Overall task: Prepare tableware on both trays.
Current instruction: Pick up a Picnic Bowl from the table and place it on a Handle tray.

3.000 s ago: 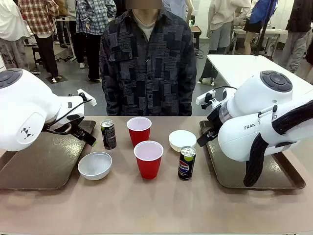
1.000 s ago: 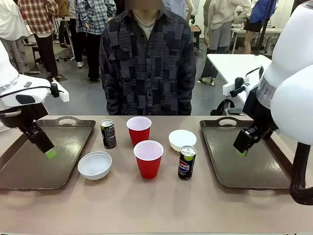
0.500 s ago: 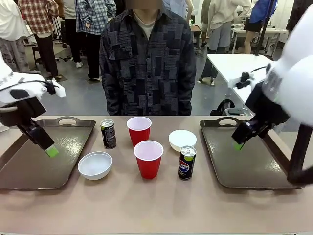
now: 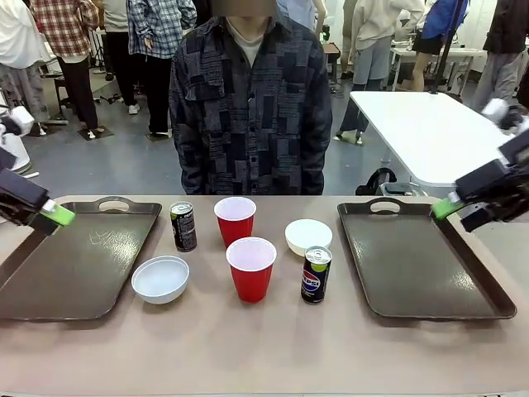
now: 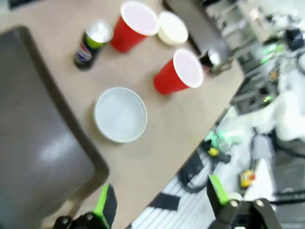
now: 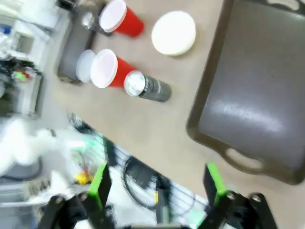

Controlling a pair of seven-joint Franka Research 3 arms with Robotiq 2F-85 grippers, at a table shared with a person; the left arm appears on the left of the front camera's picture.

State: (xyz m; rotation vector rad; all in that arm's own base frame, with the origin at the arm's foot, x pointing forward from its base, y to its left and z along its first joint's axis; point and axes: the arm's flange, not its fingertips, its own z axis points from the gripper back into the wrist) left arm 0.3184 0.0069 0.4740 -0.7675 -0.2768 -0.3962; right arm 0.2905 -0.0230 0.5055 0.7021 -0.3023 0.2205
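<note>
Left gripper (image 5: 159, 200): jaws wide open, empty, at the far-left corner of the left tray (image 4: 74, 273). Right gripper (image 6: 157, 183): likewise, over the far-right rim of the right tray (image 4: 421, 273). Bowls (image 4: 160, 279), cups (image 4: 250, 266) and cans (image 4: 183, 226) stand on the table (image 4: 248, 356) between the trays. Nothing is loaded yet; the next move probably calls for drawing both arms further outward.

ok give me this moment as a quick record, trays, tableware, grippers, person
trays: left tray and right tray, nothing on either
bowls: near bowl beside left tray, far bowl nearer right tray, both on the table
cups: far red cup, near red cup, upright, mid-table
cans: black-green can left of the far cup; Pepsi can right of the near cup
grippers: left gripper and right gripper open, empty, raised at the outer edges
person: standing at the far side
</note>
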